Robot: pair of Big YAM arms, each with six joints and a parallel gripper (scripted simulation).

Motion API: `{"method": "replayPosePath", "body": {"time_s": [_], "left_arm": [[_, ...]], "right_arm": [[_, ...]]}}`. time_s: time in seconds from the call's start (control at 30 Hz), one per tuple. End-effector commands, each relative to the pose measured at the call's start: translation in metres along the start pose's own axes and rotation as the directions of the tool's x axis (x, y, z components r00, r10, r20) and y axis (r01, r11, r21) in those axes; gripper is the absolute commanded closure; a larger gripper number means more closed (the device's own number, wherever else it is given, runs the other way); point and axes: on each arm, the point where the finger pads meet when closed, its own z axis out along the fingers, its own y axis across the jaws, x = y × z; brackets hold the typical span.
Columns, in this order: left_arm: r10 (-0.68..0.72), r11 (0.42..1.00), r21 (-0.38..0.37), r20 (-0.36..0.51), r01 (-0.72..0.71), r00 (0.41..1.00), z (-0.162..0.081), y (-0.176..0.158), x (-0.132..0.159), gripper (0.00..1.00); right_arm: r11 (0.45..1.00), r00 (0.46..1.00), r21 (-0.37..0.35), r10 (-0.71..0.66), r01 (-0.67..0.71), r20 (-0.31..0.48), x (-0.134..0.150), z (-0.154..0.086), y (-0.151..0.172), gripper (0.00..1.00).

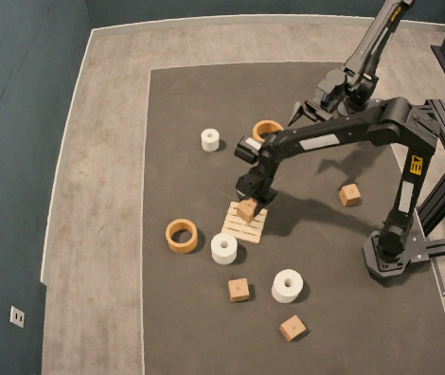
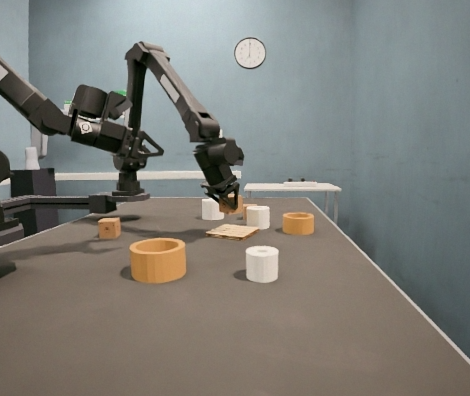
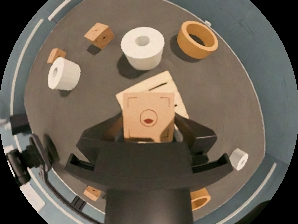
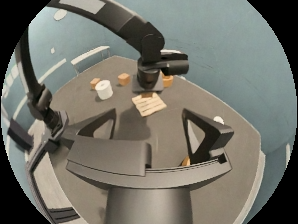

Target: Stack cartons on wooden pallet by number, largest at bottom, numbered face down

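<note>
With the left fingers (image 1: 257, 208) (image 2: 231, 200) gripping a carton (image 1: 246, 211) (image 2: 232, 204) (image 3: 148, 116) above the slatted pallet (image 1: 241, 233) (image 2: 232, 231) (image 3: 145, 89) (image 4: 149, 106), square it to the slats, centre it, and lower it level before releasing gently.

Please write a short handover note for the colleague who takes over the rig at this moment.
Left gripper: shut on a carton, held above the pallet.
Right gripper: open, holding nothing.
Other cartons on the table: two beyond the white rolls, seen from the pallet; one near the left arm's base.
Done: one carton lifted; no column yet.
Left: set this one down, stack the rest by number, largest lowest. I cannot see the numbers, so please confirm the order.
</note>
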Motion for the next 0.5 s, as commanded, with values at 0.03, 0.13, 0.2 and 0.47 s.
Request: {"method": "replayPosePath", "body": {"time_s": [0.03,0.13,0.2,0.47], "left_arm": [[-0.036,0.999,0.027,0.009,0.035,0.999,-0.0125,-0.0174,-0.0117,0.54],[-0.036,0.999,0.027,0.009,0.035,0.999,-0.0125,-0.0174,-0.0117,0.54],[-0.037,0.999,0.03,0.009,0.037,0.999,-0.0138,-0.02,-0.0131,0.54],[-0.023,1.0,0.006,0.006,0.023,1.0,-0.0056,-0.0162,-0.0078,0.54]], "right_arm": [[1.0,1.0,-0.006,-0.002,0.002,0.02,-0.0092,0.0029,0.0014,0.0],[1.0,1.0,-0.006,-0.002,0.002,0.02,-0.0092,0.0029,0.0014,0.0],[1.0,1.0,-0.006,-0.002,0.002,0.02,-0.0092,0.0029,0.0014,0.0],[1.0,1.0,-0.006,-0.002,0.002,0.02,-0.0092,0.0029,0.0014,0.0]]}}
